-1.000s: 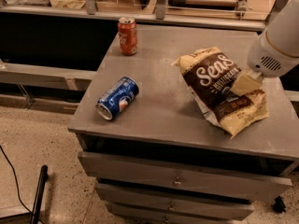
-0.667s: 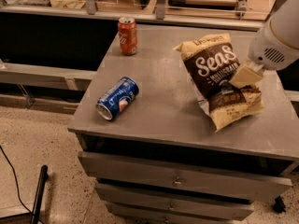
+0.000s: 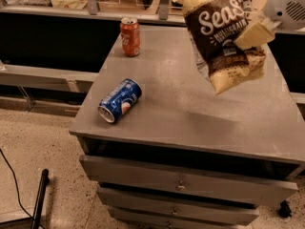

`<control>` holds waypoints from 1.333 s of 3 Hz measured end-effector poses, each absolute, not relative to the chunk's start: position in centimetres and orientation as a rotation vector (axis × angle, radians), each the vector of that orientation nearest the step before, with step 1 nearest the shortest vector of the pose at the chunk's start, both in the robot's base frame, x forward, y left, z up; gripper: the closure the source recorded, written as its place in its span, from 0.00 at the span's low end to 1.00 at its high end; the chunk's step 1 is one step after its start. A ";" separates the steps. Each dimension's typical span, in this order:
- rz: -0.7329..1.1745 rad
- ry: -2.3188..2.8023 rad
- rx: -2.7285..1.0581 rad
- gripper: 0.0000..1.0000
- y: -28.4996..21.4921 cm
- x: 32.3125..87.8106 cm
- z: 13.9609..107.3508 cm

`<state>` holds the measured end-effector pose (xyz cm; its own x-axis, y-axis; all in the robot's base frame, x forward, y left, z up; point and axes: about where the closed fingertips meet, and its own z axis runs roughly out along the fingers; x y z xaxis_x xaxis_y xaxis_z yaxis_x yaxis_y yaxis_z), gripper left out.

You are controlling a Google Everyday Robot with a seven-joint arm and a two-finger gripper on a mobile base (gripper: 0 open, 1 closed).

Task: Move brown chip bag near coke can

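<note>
Currently the gripper is at the top right of the view, above the back right part of the table. It's clamped on the right edge of the brown chip bag; one tan finger lies across the front of the bag. The bag hangs in the air, clear of the tabletop, tilted with its top toward the back and its bottom corner lowest. Its shadow falls on the bare grey surface below.

Coke can stands upright at the back left of the table, well apart from the bag. Blue soda can lies on its side near the front left edge, silver end pointing toward the front left corner. The two cans are apart, not touching.

Drawers sit below the tabletop, the top ones slightly ajar. A black cable runs across the speckled floor at lower left.
</note>
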<state>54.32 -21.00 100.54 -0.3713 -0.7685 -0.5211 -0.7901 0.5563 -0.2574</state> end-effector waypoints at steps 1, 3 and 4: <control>0.114 2.060 -1.256 1.00 -19.8 55.6 103.0; 0.127 2.021 -1.290 1.00 -18.7 56.1 103.4; 0.093 2.042 -1.242 1.00 -18.9 58.2 103.6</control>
<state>58.15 -18.88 103.62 -0.2645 -0.7414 -0.6168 -0.7943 0.5302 -0.2966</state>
